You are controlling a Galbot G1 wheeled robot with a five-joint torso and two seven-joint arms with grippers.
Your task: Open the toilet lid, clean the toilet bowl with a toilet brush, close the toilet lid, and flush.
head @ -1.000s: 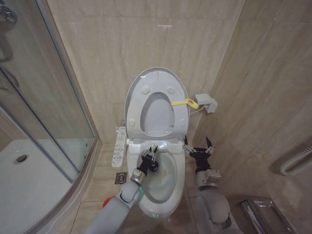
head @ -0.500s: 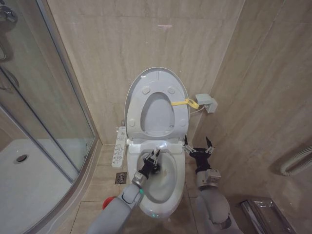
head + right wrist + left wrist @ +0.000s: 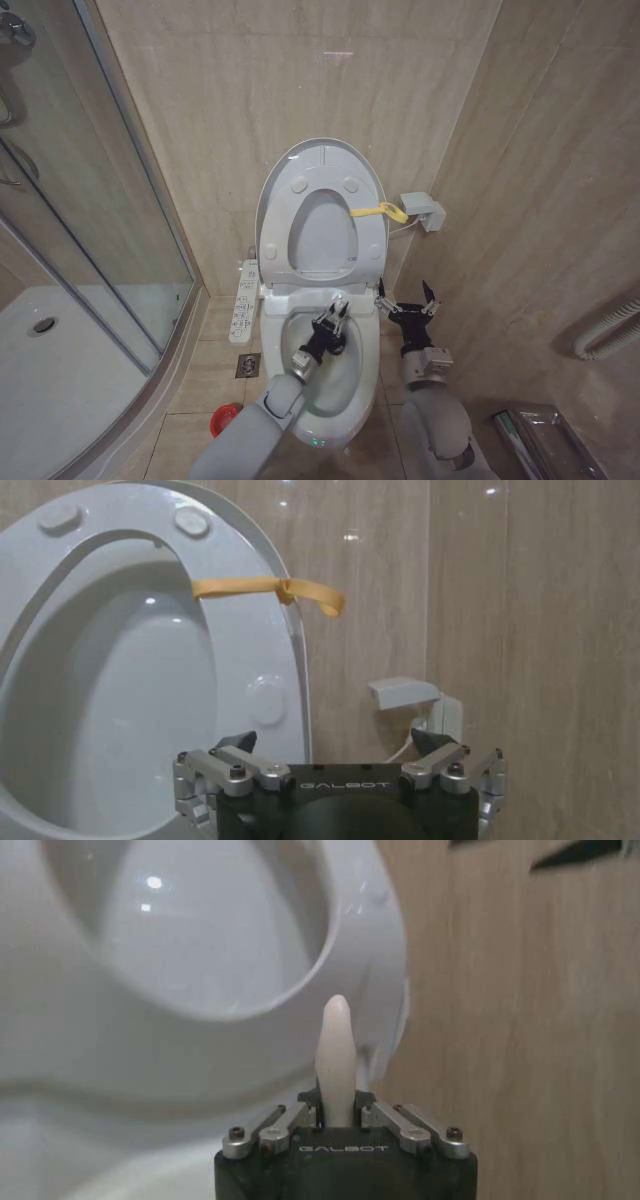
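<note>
Sweeping from the toilet bowl's (image 3: 345,375) left rim toward its back right, the left gripper (image 3: 331,322) clamps the toilet brush (image 3: 334,1057), so scrubbing continues under the raised toilet lid (image 3: 300,160); the right gripper (image 3: 405,300) waits wide open beside the bowl's right rim.

Access and obstructions, toilet alcove.

- Toilet bowl (image 3: 335,385): mouth open from above. The left gripper (image 3: 331,325), fingers clamped on the toilet brush (image 3: 335,1057), occupies the rear of the opening; the front basin is free.
- Toilet lid (image 3: 322,205): upright against the back wall with the seat raised too, closing off the rear; its yellow strap (image 3: 380,211) sticks out on the right.
- Right side: narrow gap between bowl and tiled side wall, taken up by the right gripper (image 3: 406,305), fingers spread. A wall box (image 3: 423,211) with cable juts out above it.
- Left side: control panel (image 3: 244,301) beside the bowl, then floor strip, bounded by the glass shower screen (image 3: 120,220).
- Red cup (image 3: 224,419) on the floor left of the bowl, apparently partly behind the left arm.
</note>
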